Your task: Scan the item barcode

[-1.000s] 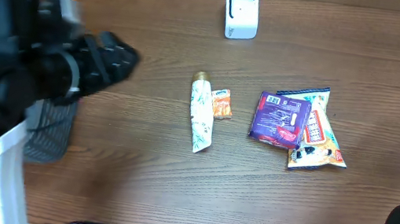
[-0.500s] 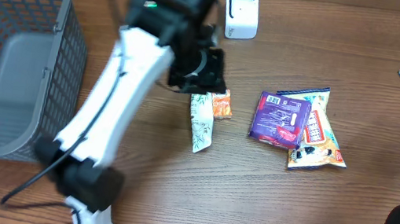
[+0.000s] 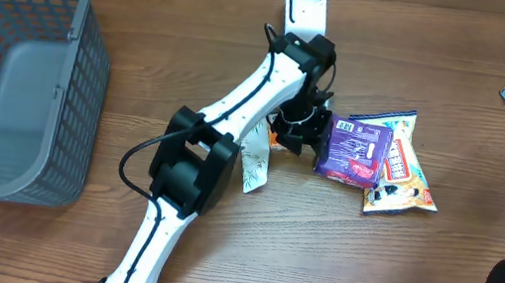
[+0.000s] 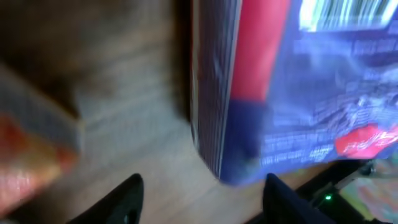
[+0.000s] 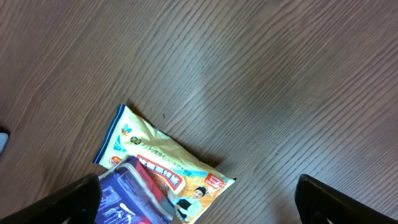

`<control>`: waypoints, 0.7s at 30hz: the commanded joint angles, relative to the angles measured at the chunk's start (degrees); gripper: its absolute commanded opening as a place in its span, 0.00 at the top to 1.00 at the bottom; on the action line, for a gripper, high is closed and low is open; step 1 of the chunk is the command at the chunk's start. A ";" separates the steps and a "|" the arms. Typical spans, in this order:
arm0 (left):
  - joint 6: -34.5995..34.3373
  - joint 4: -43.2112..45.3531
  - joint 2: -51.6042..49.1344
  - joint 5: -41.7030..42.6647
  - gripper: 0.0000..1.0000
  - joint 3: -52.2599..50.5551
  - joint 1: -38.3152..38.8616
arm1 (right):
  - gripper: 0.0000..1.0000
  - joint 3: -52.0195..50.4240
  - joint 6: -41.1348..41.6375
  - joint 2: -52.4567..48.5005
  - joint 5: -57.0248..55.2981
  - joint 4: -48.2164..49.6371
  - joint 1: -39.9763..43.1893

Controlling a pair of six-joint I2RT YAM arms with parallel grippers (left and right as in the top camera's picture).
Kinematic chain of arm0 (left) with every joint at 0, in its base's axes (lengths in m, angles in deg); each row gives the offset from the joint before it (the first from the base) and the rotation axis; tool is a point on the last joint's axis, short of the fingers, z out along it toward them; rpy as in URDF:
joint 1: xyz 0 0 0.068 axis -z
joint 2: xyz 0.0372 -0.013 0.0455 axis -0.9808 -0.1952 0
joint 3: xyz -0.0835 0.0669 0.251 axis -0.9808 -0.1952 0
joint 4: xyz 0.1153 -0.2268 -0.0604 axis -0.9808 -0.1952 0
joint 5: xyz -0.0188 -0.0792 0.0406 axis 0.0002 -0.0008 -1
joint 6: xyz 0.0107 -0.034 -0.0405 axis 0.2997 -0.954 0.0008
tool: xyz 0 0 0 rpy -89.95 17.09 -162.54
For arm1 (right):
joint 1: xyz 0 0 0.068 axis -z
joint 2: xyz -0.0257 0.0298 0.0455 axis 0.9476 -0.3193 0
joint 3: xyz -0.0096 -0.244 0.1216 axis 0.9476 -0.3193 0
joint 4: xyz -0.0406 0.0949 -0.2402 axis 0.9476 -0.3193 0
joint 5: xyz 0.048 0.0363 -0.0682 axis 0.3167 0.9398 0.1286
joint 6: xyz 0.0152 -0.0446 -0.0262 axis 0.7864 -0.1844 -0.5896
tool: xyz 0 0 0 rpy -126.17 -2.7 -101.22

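Two arms share a wooden table point(image 3: 452, 282). The left arm point(image 3: 237, 109) reaches across the middle, and the left gripper point(image 3: 305, 135) sits low against the left edge of the purple packet point(image 3: 357, 149). That packet lies flat, right of centre, with a barcode showing on its upper face. In the left wrist view the fingers point(image 4: 127, 199) stand apart, and the packet's near corner lies just ahead of the gap between them. Neither finger visibly presses on it, though the view is blurred.

The packet overlaps a yellow snack bag point(image 3: 405, 179) and covers part of it. A small orange sachet point(image 3: 277, 142) lies just beside the left gripper, next to a white tube point(image 3: 251, 161) that is partly hidden under the arm. A white scanner point(image 3: 305, 4) stands at the far edge, well apart from the packet. A grey basket point(image 3: 12, 75) fills the left side.

The right gripper point(image 5: 198, 186) hangs above the table on the right with its fingers spread wide and nothing between them. Its camera looks down on the yellow bag and a corner of the purple packet.
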 commanded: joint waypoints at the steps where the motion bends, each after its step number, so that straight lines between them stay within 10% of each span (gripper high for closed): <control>1: 7.28 1.75 -1.86 8.81 0.37 0.20 -1.46 | 0.00 0.17 -1.11 0.20 0.63 0.44 -0.31; 5: 8.57 3.89 -3.54 11.45 0.32 0.20 -0.37 | 0.00 0.17 -1.14 0.20 0.63 0.33 -0.31; 14: -2.82 7.39 -4.74 2.34 0.67 -0.17 2.51 | 0.00 0.17 -1.14 0.20 0.63 -0.11 -0.31; 17: -7.52 7.34 -4.74 -2.60 0.96 -0.17 2.56 | 0.00 0.17 -1.16 0.20 0.61 -0.72 -0.31; 21: -7.96 5.81 -4.70 -5.55 0.96 0.15 2.25 | 0.00 0.17 -1.25 0.20 0.63 -1.25 -0.31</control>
